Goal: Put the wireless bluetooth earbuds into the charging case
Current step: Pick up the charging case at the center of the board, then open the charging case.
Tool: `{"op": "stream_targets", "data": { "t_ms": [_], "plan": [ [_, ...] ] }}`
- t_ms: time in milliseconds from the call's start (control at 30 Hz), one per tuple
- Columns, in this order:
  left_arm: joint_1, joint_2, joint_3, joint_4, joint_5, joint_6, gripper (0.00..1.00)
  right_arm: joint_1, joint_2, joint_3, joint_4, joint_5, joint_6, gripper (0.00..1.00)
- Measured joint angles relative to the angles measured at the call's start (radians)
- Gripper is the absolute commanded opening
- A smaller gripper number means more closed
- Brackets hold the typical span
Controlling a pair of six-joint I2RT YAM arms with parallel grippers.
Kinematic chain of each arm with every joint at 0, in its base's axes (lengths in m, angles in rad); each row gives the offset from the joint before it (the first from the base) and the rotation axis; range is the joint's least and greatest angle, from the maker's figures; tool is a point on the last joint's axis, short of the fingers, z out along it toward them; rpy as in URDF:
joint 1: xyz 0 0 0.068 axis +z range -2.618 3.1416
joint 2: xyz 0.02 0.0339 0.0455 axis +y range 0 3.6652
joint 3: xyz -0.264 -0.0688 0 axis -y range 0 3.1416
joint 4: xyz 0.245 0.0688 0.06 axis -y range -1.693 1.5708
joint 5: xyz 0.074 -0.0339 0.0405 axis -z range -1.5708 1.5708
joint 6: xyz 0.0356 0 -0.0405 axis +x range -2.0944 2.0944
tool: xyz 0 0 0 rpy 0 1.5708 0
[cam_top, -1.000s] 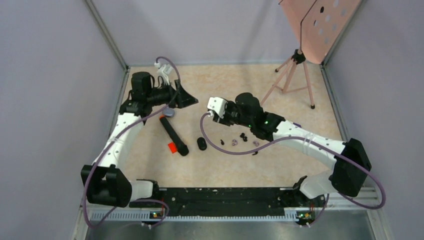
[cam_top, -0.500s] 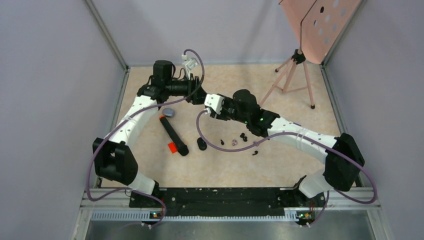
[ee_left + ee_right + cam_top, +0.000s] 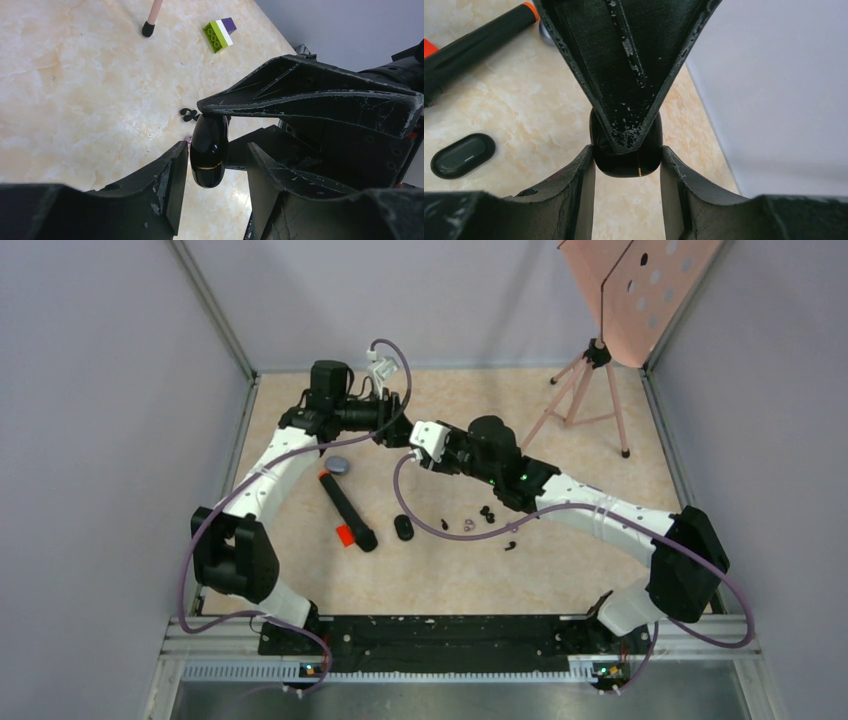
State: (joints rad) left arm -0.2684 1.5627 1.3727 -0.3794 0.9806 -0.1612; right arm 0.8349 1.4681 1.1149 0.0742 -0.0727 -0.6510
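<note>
Marbled worktop point(image 3: 560, 570) holds tiny black and pink earbuds point(image 3: 468, 524); our right end effector point(image 3: 627, 152) clamps the glossy black oval charging case point(image 3: 624, 167), left end effector point(image 3: 216, 150) straddling it, jaws apart. We judge it needs opening next.

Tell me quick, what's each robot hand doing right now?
Left gripper: open, jaws around the black charging case, gap on one side.
Right gripper: shut on the black charging case.

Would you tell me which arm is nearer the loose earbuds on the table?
Right. The right arm passes right beside the earbuds; the left arm lies beyond the black microphone.
</note>
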Motion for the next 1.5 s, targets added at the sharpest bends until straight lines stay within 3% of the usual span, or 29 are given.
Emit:
{"op": "stream_targets", "data": {
  "t_ms": [133,233,367,500,567,700,900,1133,1500],
  "plan": [
    [0.000,0.006,0.000,-0.004,0.026,0.001,0.49,0.000,0.000,0.000,0.016,0.008,0.005,0.13],
    [0.000,0.028,0.016,-0.018,0.042,0.008,0.32,0.000,0.000,0.000,0.017,0.013,0.011,0.16],
    [0.004,0.068,0.040,-0.025,0.065,0.011,0.11,-0.002,0.000,0.000,0.013,0.022,0.022,0.39],
    [0.004,0.072,0.041,-0.019,0.066,-0.005,0.07,-0.014,0.000,0.001,-0.001,-0.003,0.034,0.63],
    [0.004,0.072,0.041,0.000,0.063,-0.030,0.04,-0.036,-0.003,0.016,-0.041,-0.046,0.058,0.69],
    [0.003,0.063,0.056,0.027,0.055,-0.007,0.00,-0.133,-0.014,0.088,-0.212,-0.195,0.127,0.71],
    [0.003,-0.059,-0.007,0.058,0.061,0.222,0.01,-0.301,-0.003,0.341,-0.492,-0.461,0.179,0.69],
    [-0.002,-0.241,-0.239,0.313,0.089,0.363,0.00,-0.305,0.121,0.563,-0.695,-0.695,0.113,0.58],
    [-0.033,-0.244,-0.276,0.463,0.085,0.419,0.01,-0.301,0.257,0.616,-0.844,-0.820,0.056,0.51]
  ]
}}
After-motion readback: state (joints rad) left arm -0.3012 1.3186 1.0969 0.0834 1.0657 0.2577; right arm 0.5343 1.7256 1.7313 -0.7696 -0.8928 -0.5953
